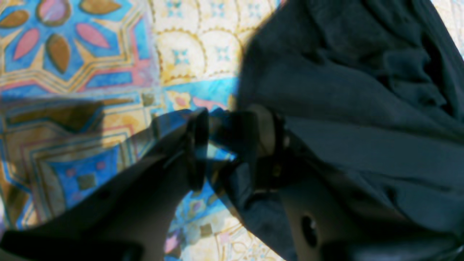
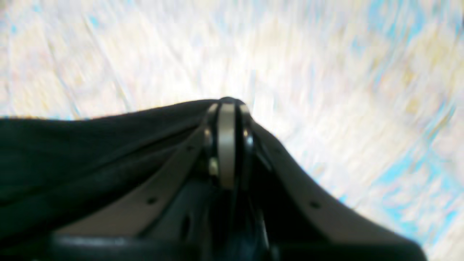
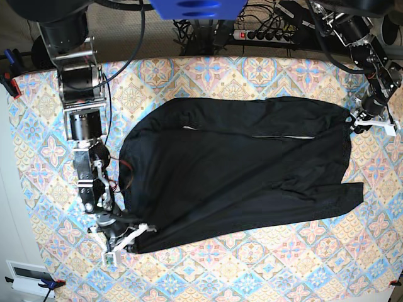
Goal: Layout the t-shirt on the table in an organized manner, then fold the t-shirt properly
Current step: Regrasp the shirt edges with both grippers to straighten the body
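Cloth runs between the two claws — the t-shirt [image 3: 239, 173] lies spread on the table [image 3: 264, 277] with its long axis going from the right claw [image 3: 129, 236] at one corner across to the left claw [image 3: 368, 119] at the far edge. Right claw is pinched tight on the hem, with the garment trailing off to its side; left claw is part open at the cloth's edge, most of the fabric lying beyond its tips. Each arm is nearest its own end; I judge the coming move is the right claw opening to let go of the cloth.

Plain black t-shirt [image 3: 239, 176]; table [image 3: 264, 270] w/ pastel blue/pink/cream tile pattern.
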Motion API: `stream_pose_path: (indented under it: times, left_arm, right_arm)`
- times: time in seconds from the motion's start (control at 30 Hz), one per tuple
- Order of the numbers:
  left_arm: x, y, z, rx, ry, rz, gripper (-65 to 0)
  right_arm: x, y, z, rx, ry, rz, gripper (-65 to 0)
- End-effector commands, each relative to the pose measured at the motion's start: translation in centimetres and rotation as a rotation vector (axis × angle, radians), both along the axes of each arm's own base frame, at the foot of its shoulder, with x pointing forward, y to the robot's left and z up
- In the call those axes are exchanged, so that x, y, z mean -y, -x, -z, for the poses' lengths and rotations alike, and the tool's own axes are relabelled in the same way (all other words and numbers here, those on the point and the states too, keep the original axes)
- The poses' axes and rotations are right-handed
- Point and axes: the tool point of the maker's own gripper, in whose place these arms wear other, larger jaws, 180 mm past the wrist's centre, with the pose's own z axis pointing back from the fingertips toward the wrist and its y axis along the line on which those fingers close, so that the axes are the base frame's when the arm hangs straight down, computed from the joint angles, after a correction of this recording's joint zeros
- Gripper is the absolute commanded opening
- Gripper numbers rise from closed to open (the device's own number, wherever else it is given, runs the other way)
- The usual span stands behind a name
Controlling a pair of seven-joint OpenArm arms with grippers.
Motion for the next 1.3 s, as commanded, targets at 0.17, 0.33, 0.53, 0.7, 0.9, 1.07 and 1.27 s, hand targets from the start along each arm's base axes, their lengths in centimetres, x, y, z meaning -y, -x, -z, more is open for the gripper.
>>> stream_pose_path:
  times: [0.17,0.33,0.53,0.7,0.9,1.07,1.27]
  left_arm:
    - [-1.0,-2.9,-3.3,0.102,-0.035,0.001,-45.6]
    - [-1.0,-4.5,-4.7,0.148,-0.034,-0.001,-45.6]
    - [-1.4,-6.5,-6.5,0.185,-0.062,-0.004,-45.6]
    - [-2.1,-8.1,-7.9,0.178,-0.145,-0.001,-45.6]
    - [2.1,-11.6,-8.1,0.140,-0.219,0.163,-45.6]
    - [6.3,-13.3,-6.7,0.095,-0.331,0.324,-45.6]
    - [10.5,-13.9,-2.5,0.004,-0.478,0.511,-45.6]
  right_arm:
    - [2.8,-2.4,-3.8,0.073,0.012,0.056,-65.0]
    - [3.5,-3.0,-4.3,0.109,0.012,0.073,-64.8]
    - [3.6,-3.0,-4.3,0.106,0.020,0.072,-54.0]
    - [3.5,-2.4,-3.0,0.057,0.028,0.065,-45.6]
    - [5.8,0.4,-1.2,-0.035,0.102,0.062,-46.0]
    - [7.6,4.6,4.2,-0.165,0.152,0.062,-45.7]
    - [8.1,8.6,9.2,-0.275,0.169,0.055,-45.6]
